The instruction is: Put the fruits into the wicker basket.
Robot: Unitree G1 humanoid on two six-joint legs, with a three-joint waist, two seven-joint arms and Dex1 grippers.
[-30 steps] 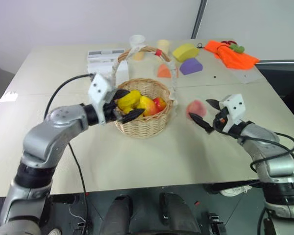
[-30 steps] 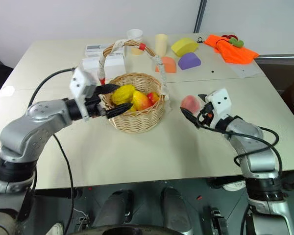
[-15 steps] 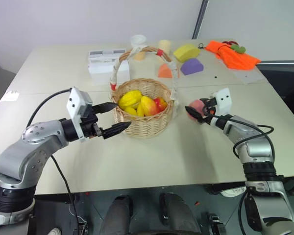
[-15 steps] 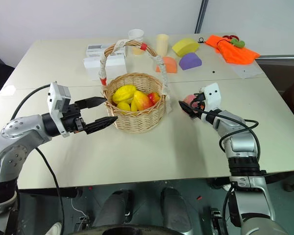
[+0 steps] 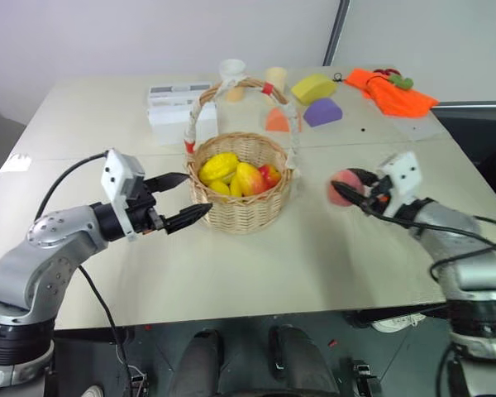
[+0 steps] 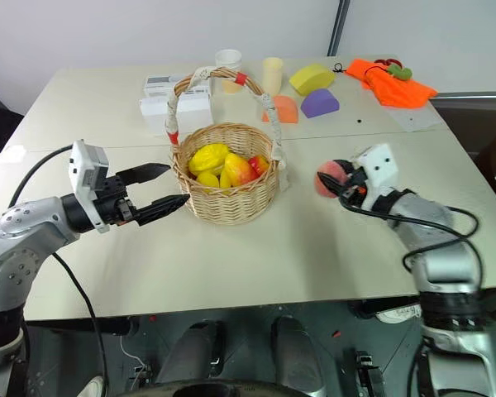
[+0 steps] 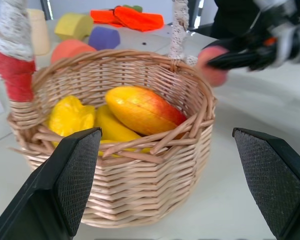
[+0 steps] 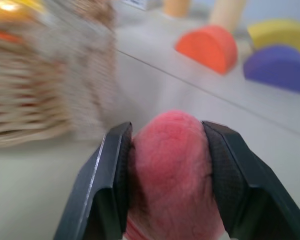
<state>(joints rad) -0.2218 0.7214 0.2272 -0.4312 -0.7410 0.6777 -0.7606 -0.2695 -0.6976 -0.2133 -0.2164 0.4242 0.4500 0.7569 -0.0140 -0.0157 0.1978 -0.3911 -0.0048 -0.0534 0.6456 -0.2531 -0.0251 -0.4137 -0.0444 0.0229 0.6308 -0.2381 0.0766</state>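
Observation:
The round wicker basket (image 5: 241, 213) stands mid-table with its banded handle (image 5: 231, 87) arched over it. Inside lie yellow bananas (image 5: 218, 168), a red-and-yellow mango (image 5: 250, 176) and a red-yellow apple (image 5: 269, 174). My right gripper (image 5: 347, 188) is shut on the pink peach (image 8: 171, 165), held above the table to the right of the basket. My left gripper (image 5: 182, 199) stands open just left of the basket, its fingers (image 7: 77, 177) pointing toward it with nothing between them.
At the back of the table are yellow (image 5: 312, 87), purple (image 5: 321, 112) and orange (image 5: 276, 121) foam blocks, two cups (image 5: 231, 74), a white box (image 5: 174, 103) and an orange cloth (image 5: 391, 89). A black cable trails from my left wrist.
My right gripper closed on the peach. My left gripper drew back out of the basket to its left side, still open.

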